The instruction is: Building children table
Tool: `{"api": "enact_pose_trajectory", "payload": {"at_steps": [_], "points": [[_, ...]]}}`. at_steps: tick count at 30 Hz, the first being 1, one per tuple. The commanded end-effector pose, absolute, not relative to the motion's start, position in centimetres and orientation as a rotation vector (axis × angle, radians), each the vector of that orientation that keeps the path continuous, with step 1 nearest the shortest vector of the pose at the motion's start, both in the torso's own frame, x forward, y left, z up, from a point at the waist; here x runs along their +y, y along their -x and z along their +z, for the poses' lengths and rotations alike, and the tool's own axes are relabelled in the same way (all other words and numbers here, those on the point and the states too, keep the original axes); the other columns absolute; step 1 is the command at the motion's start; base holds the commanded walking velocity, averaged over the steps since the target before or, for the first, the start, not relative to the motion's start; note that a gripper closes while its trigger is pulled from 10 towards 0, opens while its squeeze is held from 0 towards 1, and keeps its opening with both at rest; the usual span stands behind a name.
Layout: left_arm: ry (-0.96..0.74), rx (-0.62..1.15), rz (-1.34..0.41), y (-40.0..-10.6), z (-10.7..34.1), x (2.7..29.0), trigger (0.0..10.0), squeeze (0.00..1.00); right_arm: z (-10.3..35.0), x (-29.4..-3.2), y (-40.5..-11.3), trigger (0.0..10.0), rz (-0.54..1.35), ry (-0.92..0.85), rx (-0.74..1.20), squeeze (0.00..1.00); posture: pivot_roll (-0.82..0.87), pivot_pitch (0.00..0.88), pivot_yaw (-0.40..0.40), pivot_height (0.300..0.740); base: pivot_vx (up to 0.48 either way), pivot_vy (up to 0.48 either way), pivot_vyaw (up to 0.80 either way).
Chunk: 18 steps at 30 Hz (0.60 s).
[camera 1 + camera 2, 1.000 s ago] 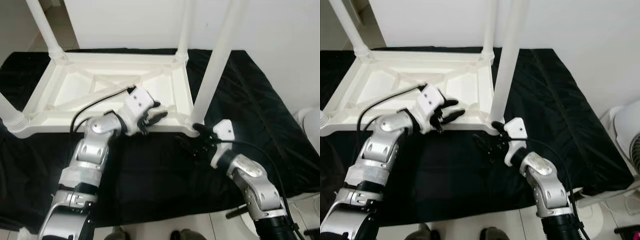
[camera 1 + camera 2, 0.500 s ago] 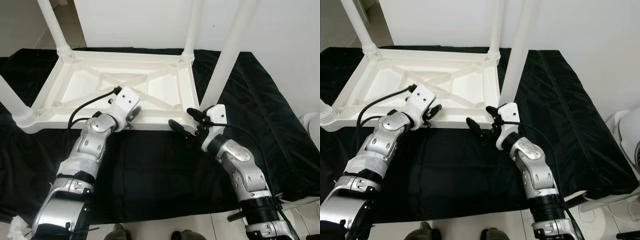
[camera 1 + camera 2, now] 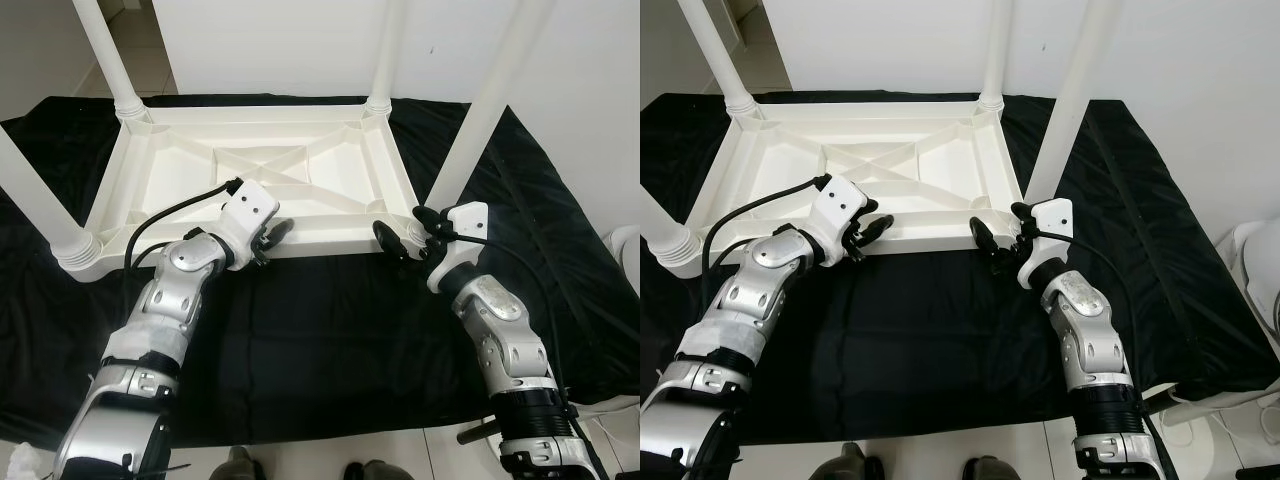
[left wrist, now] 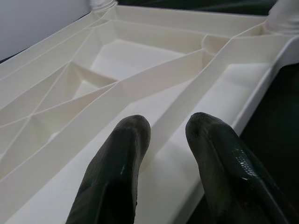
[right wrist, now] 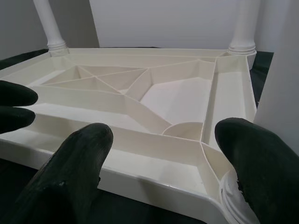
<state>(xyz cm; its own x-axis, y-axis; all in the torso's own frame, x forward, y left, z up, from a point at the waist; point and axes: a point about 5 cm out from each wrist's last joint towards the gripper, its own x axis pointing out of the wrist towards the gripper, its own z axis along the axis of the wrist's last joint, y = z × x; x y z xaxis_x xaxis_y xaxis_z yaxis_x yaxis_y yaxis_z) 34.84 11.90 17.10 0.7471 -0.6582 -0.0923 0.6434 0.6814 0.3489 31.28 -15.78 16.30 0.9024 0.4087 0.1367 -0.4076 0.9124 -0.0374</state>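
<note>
A white plastic children's table [image 3: 250,175] lies upside down on a black cloth, its legs pointing up. The near right leg [image 3: 490,100] rises from the corner socket [image 5: 233,196]. My left gripper [image 3: 273,232] hovers over the near rim [image 3: 320,243]. Its fingers [image 4: 117,158] are open with only a narrow gap and nothing between them. My right gripper [image 3: 405,232] is open wide at the near right corner. One of its fingertips [image 5: 84,154] sits before the rim and the other beside the leg's base.
The black cloth [image 3: 330,340] covers a raised surface under and around the table. A white wall stands right behind it. A white rounded object [image 3: 1255,270] sits at the far right. Pale floor tiles show along the near edge.
The camera has shifted. My right gripper has shifted a little at the table's near right corner. My left gripper's fingers have narrowed from a wide spread.
</note>
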Motion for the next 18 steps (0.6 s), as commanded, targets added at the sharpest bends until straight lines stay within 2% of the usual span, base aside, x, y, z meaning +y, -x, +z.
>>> {"api": "enact_pose_trajectory", "payload": {"at_steps": [1,10,11,14,15,18], "points": [[-0.361,-0.035,-0.765,-34.3,16.6,11.5,10.0,0.00,15.8,-15.9,-30.9,10.0,0.398,-0.006,-0.147,0.00,-0.09,0.079,0.029,0.740,0.000,0.000,0.00],[-0.344,-0.013,-0.782,-34.1,15.8,11.3,10.0,0.00,15.3,-14.2,-30.2,10.0,0.426,-0.048,-0.148,0.00,-0.08,0.085,0.033,0.740,0.000,0.000,0.00],[-0.342,-0.006,-0.790,-34.1,15.6,11.3,10.0,0.76,15.2,-14.0,-30.2,10.0,0.432,-0.052,-0.147,0.00,-0.08,0.085,0.033,0.740,0.000,0.000,0.00],[-0.333,0.002,-0.793,-34.1,15.6,11.4,10.0,0.76,15.1,-13.9,-30.1,10.0,0.434,-0.054,-0.146,0.00,-0.08,0.085,0.033,0.740,0.000,0.000,0.00],[-0.325,0.003,-0.803,-34.1,15.6,11.3,10.0,1.00,15.1,-13.8,-30.2,10.0,0.433,-0.056,-0.146,0.00,-0.08,0.081,0.031,0.740,0.000,0.000,0.00],[-0.329,0.006,-0.804,-34.1,15.5,11.4,10.0,1.00,15.1,-13.8,-30.2,10.0,0.430,-0.056,-0.149,0.00,-0.08,0.081,0.031,0.740,0.000,0.000,0.00]]}}
